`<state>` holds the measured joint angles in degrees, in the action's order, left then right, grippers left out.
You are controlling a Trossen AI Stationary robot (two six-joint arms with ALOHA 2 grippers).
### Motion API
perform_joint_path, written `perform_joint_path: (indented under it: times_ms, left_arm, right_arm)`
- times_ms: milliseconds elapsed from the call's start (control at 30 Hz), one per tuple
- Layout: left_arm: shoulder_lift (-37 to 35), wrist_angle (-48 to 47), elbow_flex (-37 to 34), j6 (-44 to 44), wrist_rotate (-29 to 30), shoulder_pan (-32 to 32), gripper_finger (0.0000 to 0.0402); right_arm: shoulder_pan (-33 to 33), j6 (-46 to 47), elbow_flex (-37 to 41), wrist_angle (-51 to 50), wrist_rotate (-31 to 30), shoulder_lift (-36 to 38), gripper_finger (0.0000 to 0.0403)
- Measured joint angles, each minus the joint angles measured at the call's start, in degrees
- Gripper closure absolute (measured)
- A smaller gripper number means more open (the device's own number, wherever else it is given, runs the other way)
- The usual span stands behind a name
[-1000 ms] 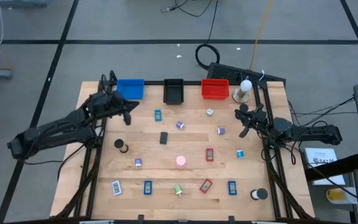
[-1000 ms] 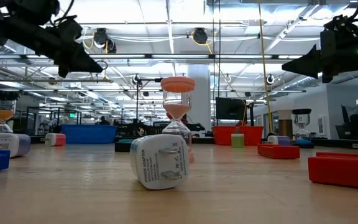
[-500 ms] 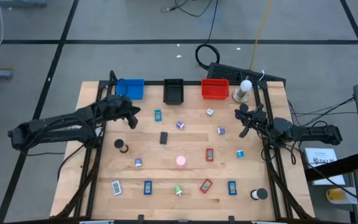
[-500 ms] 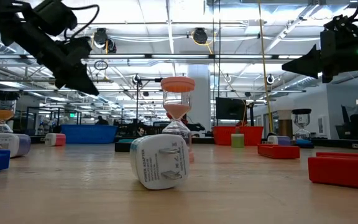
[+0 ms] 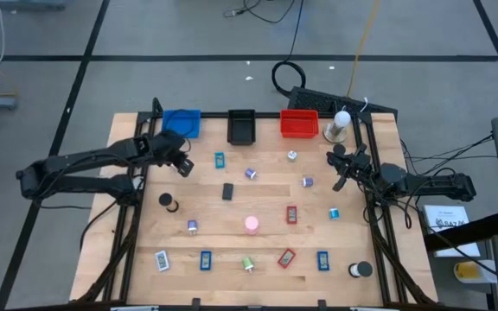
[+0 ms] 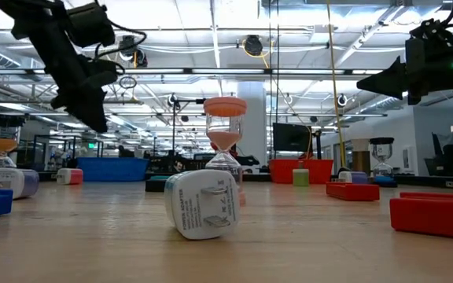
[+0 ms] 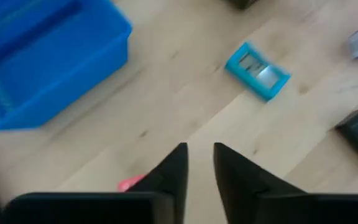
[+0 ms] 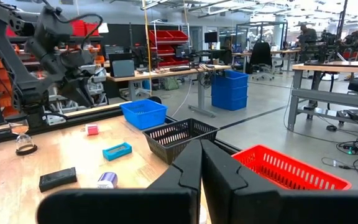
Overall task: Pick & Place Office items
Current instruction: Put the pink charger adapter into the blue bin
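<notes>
Teal flat case [image 5: 220, 160] lying near the table's [image 5: 379, 242] far edge, just beside the blue tray [image 5: 181, 122]; likely light, stiff, slick, best pinched across its short sides; left gripper [image 5: 180, 166] alongside, fingers slightly parted, empty; right gripper [image 5: 339, 181] clenched, empty, at the right edge.

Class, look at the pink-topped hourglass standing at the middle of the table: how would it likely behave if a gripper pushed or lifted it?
The pink-topped hourglass stands tall on a narrow waist, so a push high up would probably tip it. Its clear bulbs look like glass or thin plastic, so likely fragile. Once on its side, its round caps might let it roll.
</notes>
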<state>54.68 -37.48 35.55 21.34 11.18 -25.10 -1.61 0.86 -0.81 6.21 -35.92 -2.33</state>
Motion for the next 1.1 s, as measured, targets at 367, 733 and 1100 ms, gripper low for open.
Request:
perform_joint_path:
  times_ms: [367,733,1100]
  left_arm:
    - [8.46,-9.36,1.41,4.63,4.72,0.00,0.0166]
    - [9.99,-1.49,-6.30,5.26,0.50,-5.53,0.0144]
    - [9.88,1.80,-10.88,5.80,-1.06,-7.38,0.0206]
  right_arm:
    - [0.00,0.01,0.00,0.00,0.00,0.00,0.0403]
    - [0.00,-0.01,-0.01,0.01,0.00,0.00,0.0403]
    - [-0.01,0.00,-0.01,0.01,0.00,-0.01,0.0403]
